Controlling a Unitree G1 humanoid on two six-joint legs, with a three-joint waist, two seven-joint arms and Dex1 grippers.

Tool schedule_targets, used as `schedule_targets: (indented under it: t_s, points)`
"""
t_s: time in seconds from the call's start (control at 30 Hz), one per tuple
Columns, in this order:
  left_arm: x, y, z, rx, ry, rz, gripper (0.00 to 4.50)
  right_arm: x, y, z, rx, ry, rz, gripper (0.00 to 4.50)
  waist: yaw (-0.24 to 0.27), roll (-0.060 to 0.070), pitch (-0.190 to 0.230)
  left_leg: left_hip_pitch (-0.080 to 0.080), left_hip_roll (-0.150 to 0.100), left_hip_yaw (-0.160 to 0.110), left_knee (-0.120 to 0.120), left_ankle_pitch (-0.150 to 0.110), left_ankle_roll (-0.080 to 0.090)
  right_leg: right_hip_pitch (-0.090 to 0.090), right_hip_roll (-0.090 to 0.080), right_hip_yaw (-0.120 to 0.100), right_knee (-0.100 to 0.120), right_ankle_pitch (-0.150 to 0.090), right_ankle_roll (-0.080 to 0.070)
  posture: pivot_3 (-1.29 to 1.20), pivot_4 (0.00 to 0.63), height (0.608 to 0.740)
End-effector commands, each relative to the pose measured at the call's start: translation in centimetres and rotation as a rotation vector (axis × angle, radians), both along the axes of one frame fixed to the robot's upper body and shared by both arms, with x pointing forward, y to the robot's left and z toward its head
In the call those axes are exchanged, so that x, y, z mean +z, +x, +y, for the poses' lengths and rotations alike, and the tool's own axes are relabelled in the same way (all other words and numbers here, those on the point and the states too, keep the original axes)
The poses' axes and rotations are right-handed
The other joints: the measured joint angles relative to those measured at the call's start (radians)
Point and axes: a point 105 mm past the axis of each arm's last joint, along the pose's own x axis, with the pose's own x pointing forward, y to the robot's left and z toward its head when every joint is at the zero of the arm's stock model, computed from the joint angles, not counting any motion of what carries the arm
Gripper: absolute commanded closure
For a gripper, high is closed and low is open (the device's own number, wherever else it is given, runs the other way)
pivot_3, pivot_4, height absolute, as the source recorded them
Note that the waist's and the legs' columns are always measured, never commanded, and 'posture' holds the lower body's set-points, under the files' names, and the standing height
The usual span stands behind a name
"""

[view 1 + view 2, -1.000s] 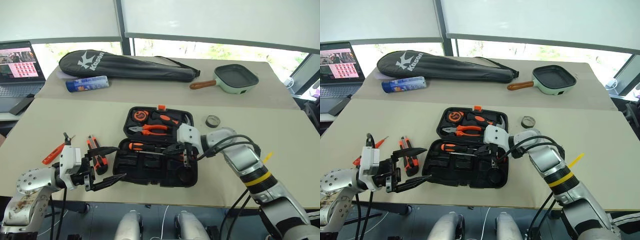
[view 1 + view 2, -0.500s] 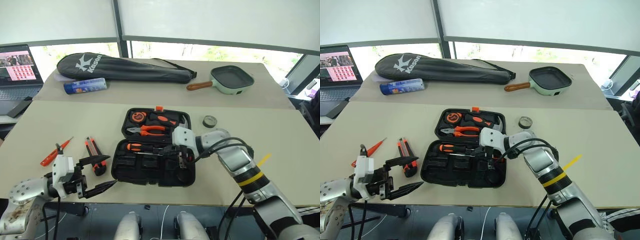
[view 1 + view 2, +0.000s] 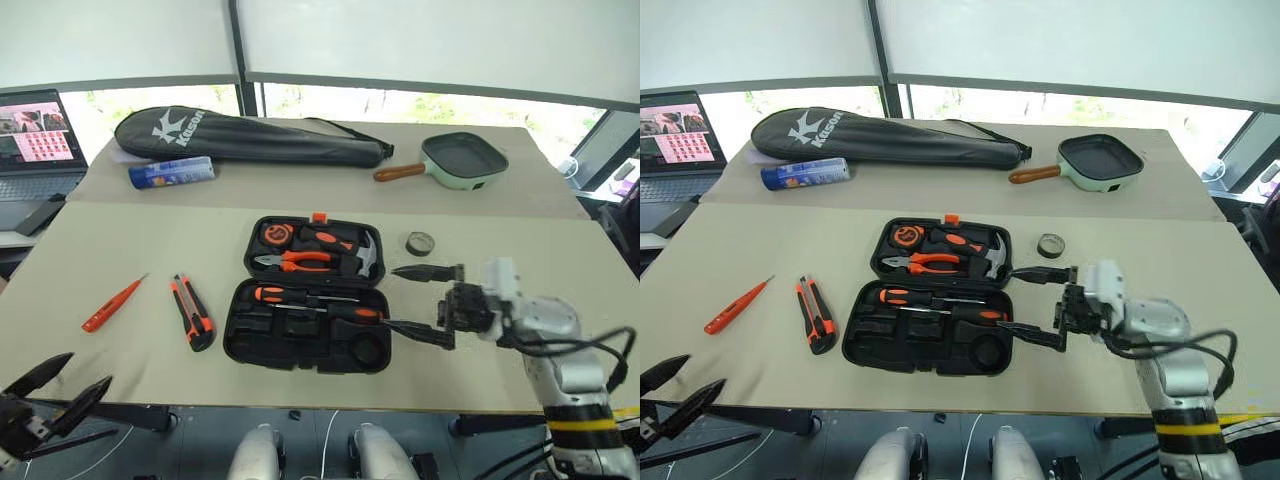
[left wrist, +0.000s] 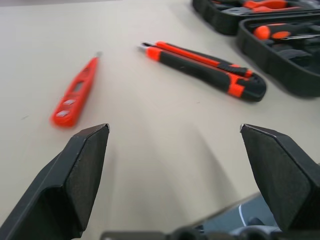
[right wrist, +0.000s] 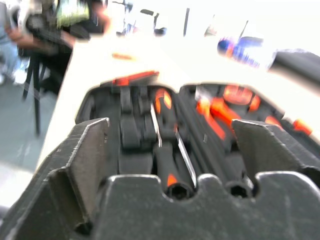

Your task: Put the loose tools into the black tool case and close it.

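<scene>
utility knife (image 3: 192, 312), blade end pointing away

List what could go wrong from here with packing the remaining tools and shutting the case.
1. The tester screwdriver, utility knife and tape roll lie outside the open tool case; closing now would leave them out.
2. The two screwdrivers in the case may not be fully seated, so the lid could jam.

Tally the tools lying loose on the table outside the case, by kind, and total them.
Slim all-orange tester screwdriver: 1
Orange-and-black utility knife: 1
Small black tape roll: 1
Total: 3 loose beside the open black plastic tool case.
</scene>
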Motion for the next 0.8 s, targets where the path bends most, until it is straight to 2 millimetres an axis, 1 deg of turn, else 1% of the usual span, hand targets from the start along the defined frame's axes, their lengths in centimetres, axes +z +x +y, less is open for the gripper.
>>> schedule_targets:
  t_s: [0.03, 0.1, 0.17, 0.23, 0.3, 0.4, 0.43, 0.53, 0.67, 0.7, 0.77, 0.8]
  points:
    - [0.6, -1.3, 2.0, 0.136, 0.001, -0.035, 0.00, 0.6, -1.1, -0.7, -0.008, 0.065, -0.016, 0.06, 0.000, -0.001, 0.000, 0.000, 0.000, 0.000, 0.000, 0.000, 0.000, 0.000, 0.000, 0.000, 0.000, 0.000, 0.000, 0.00, 0.150, 0.740]
    - [0.8, -1.2, 2.1, 0.164, -0.006, -0.039, 0.00, 0.0, -1.8, -0.6, -0.006, 0.050, -0.046, 0.06, 0.003, -0.001, 0.000, 0.000, 0.000, 0.000, 0.000, 0.000, 0.000, 0.000, 0.000, 0.000, 0.000, 0.000, 0.000, 0.00, 0.150, 0.740]
    - [1.3, -0.3, 2.6, 0.193, -0.026, -0.034, 0.00, 0.6, -2.4, 0.0, -0.015, 0.083, -0.084, 0.06, 0.006, -0.002, -0.001, 0.000, 0.000, 0.000, 0.000, 0.000, 0.000, -0.001, 0.000, 0.000, 0.000, 0.000, 0.000, 0.00, 0.150, 0.740]
    - [2.0, 1.6, 2.6, 0.173, -0.035, -0.001, 0.00, 2.0, -2.7, 0.9, -0.012, 0.129, -0.118, 0.06, 0.007, -0.002, -0.001, 0.001, 0.000, 0.000, 0.000, 0.000, 0.000, -0.001, 0.000, 0.000, 0.000, 0.000, 0.000, 0.00, 0.150, 0.740]
    - [2.6, 2.8, 2.4, 0.149, -0.033, 0.017, 0.00, 2.7, -2.7, 1.5, -0.006, 0.149, -0.130, 0.06, 0.006, -0.002, -0.001, 0.001, 0.000, -0.001, 0.000, 0.000, -0.001, -0.001, 0.000, -0.001, 0.001, 0.000, 0.000, 0.00, 0.150, 0.740]
    - [4.2, 7.6, 1.5, 0.086, -0.047, 0.085, 0.00, 4.5, -3.1, 3.6, 0.075, 0.146, -0.160, 0.06, 0.006, -0.002, 0.000, 0.002, 0.000, -0.001, 0.000, 0.000, -0.001, -0.001, 0.000, -0.001, 0.001, 0.000, 0.000, 0.00, 0.150, 0.740]
    - [4.5, 8.4, 1.3, 0.079, -0.055, 0.102, 0.00, 4.8, -3.1, 4.0, 0.090, 0.143, -0.164, 0.06, 0.008, -0.002, 0.000, 0.003, 0.000, -0.001, 0.000, 0.000, -0.001, -0.001, 0.000, 0.000, 0.001, 0.000, 0.000, 0.00, 0.150, 0.740]
    - [4.1, 11.8, 0.7, 0.044, 0.000, 0.210, 0.00, 5.5, -2.7, 5.2, 0.113, 0.110, -0.159, 0.06, 0.005, -0.003, 0.000, 0.002, 0.000, -0.001, 0.000, 0.001, -0.002, -0.001, 0.000, -0.002, 0.001, 0.000, -0.001, 0.00, 0.150, 0.740]
    - [3.4, 14.6, 1.0, 0.043, 0.051, 0.296, 0.00, 6.4, -2.1, 6.3, 0.115, 0.076, -0.145, 0.06, -0.003, -0.003, 0.000, 0.000, -0.002, 0.000, -0.002, 0.001, -0.002, -0.002, 0.000, 0.000, 0.001, 0.001, 0.000, 0.00, 0.150, 0.740]
    - [3.2, 15.0, 1.2, 0.049, 0.057, 0.311, 0.00, 6.5, -2.1, 6.4, 0.118, 0.072, -0.141, 0.06, -0.005, -0.003, 0.000, -0.001, -0.002, 0.000, -0.003, 0.001, -0.002, -0.003, 0.001, 0.001, 0.001, 0.001, 0.000, 0.00, 0.150, 0.740]
    - [2.4, 15.2, 1.6, 0.044, 0.074, 0.366, 0.00, 6.6, -2.6, 7.0, 0.154, 0.053, -0.137, 0.06, -0.007, -0.004, 0.001, -0.001, -0.002, 0.001, -0.005, 0.001, -0.002, -0.004, 0.002, 0.001, 0.002, 0.000, -0.001, 0.00, 0.150, 0.740]
    - [2.2, 15.1, 1.5, 0.026, 0.074, 0.390, 0.25, 6.7, -2.8, 7.2, 0.164, 0.046, -0.139, 0.02, -0.007, -0.004, 0.001, -0.003, -0.001, 0.003, -0.005, 0.001, -0.002, -0.006, 0.003, 0.001, 0.002, 0.000, -0.001, 0.00, 0.150, 0.740]
